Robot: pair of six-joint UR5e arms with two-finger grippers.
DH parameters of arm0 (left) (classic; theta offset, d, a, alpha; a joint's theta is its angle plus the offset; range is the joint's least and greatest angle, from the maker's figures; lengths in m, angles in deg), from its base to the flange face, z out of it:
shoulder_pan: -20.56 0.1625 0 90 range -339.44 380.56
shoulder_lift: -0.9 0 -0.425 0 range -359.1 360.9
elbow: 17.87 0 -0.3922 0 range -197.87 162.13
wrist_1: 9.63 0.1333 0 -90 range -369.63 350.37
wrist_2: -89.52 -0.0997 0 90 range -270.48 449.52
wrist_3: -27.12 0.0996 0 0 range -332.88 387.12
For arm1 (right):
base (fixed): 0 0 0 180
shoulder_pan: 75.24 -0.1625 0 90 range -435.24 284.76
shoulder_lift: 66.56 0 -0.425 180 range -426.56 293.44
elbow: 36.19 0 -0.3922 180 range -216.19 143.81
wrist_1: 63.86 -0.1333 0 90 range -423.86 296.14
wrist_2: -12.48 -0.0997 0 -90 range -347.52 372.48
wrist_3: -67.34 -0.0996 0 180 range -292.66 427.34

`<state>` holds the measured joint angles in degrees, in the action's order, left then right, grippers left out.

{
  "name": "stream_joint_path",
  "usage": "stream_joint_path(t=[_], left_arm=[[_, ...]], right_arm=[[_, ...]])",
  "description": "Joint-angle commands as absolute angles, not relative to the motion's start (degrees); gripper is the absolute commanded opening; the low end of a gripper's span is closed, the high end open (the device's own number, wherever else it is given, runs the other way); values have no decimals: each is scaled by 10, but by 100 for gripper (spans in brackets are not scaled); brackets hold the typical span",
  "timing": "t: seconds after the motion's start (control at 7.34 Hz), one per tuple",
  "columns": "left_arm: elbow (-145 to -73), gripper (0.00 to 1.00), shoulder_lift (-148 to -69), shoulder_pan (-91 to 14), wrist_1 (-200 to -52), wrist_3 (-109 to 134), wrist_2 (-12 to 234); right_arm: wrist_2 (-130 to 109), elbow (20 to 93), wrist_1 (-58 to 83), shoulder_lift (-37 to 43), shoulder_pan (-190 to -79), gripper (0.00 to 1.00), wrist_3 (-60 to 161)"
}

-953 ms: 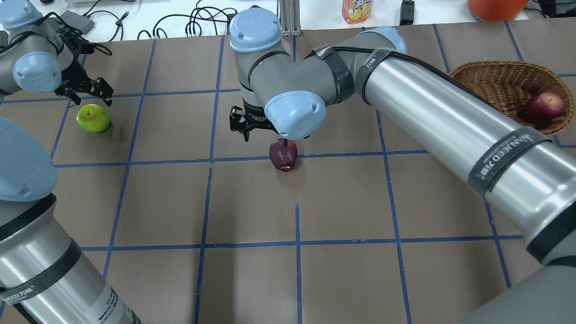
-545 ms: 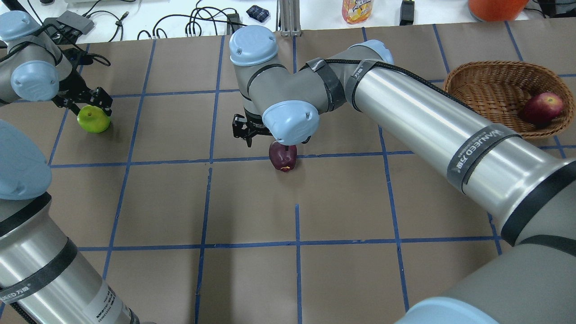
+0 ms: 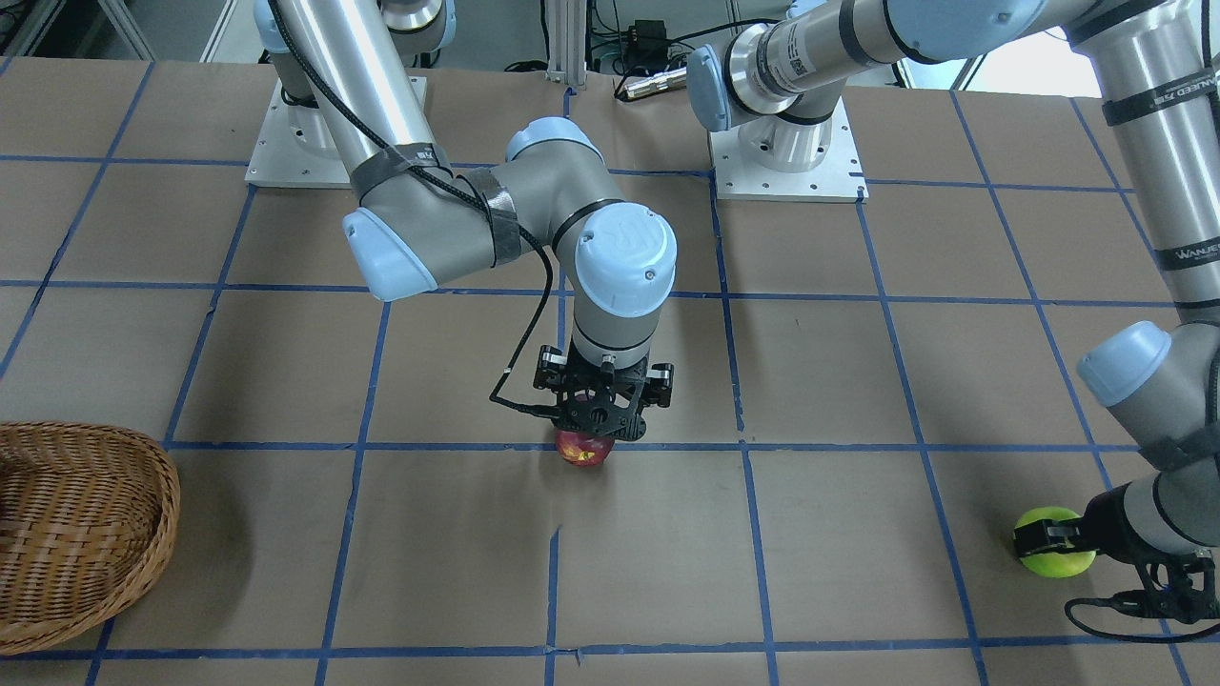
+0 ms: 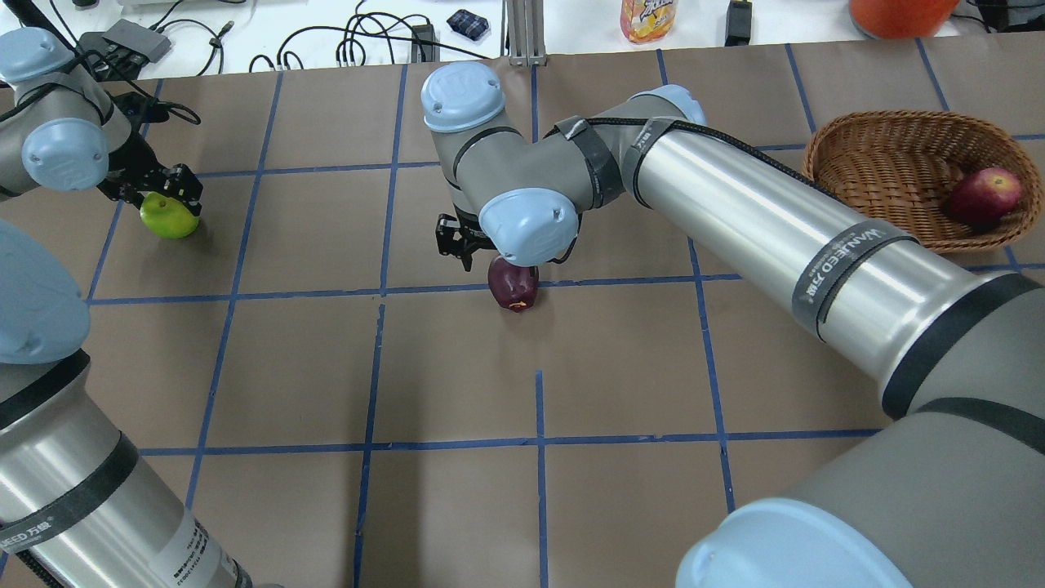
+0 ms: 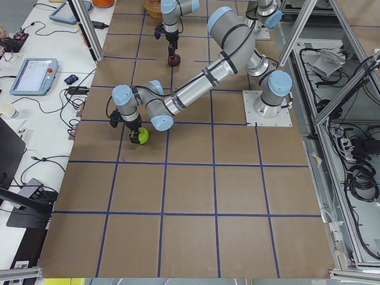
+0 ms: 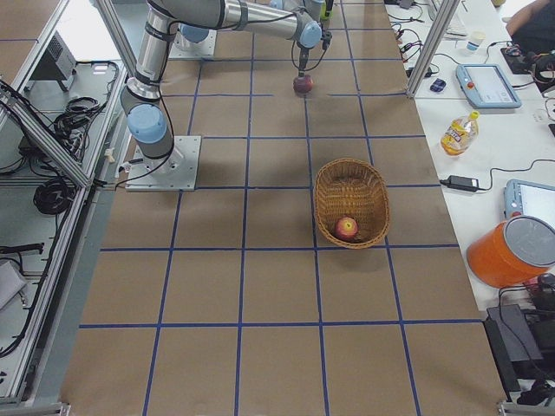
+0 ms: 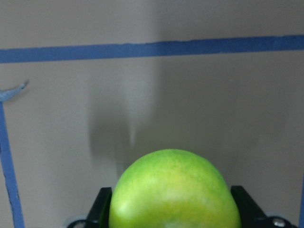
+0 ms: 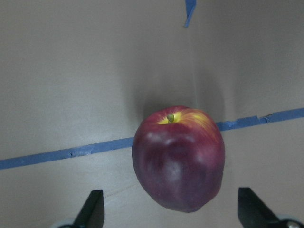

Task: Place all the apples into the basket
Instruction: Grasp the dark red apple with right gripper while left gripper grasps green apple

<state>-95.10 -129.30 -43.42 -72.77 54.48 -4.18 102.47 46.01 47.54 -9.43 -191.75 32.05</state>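
Right claw [image 8: 170,209]: released, jaws spread wide. The dark apple [image 8: 178,159] lies directly beneath it on the tabletop [image 4: 457,367], between the two fingers with a clear gap on each side and no contact that we can see. The apple is tipped over, with its stem pointing toward the claw's camera. Its stem-to-base axis therefore runs across the line along which the fingers close, so we judge the jaws would meet the narrower flanks. What remains is a straight descent and then closure.

Left claw [image 7: 172,206]: closing, still at nearly the same spread. The green apple [image 7: 173,190] sits between its fingers, close under the palm. The fingers are just beside the apple's sides, and we cannot tell whether they touch.

The basket [image 4: 886,131] is well apart from the right claw, on its outboard side, and holds one red apple [image 4: 985,194]. It is farther from the left claw, with the right claw between them, so we judge the right arm to be the nearer carrier.

Progress: one of three apples is in the basket.
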Motion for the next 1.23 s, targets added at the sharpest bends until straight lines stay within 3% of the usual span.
stream_joint_path(t=[0.0, 0.54, 0.68, 0.82, 1.09], left_arm=[[-932, 0, -1257, -447, -800, 525, -40], [-965, 0, -1185, -527, -830, 415, 27], [-971, 0, -1180, -536, -829, 401, 29], [-971, 0, -1176, -538, -829, 376, 38], [-985, 0, -1169, -546, -828, 373, 53]], right_arm=[[1026, 460, 490, -107, -1915, 100, 324], [1043, 460, 493, -147, -1914, 100, 324], [1043, 460, 503, -148, -1914, 78, 324], [1035, 460, 500, -148, -1911, 3, 324], [1035, 460, 491, -131, -1884, 0, 324]])
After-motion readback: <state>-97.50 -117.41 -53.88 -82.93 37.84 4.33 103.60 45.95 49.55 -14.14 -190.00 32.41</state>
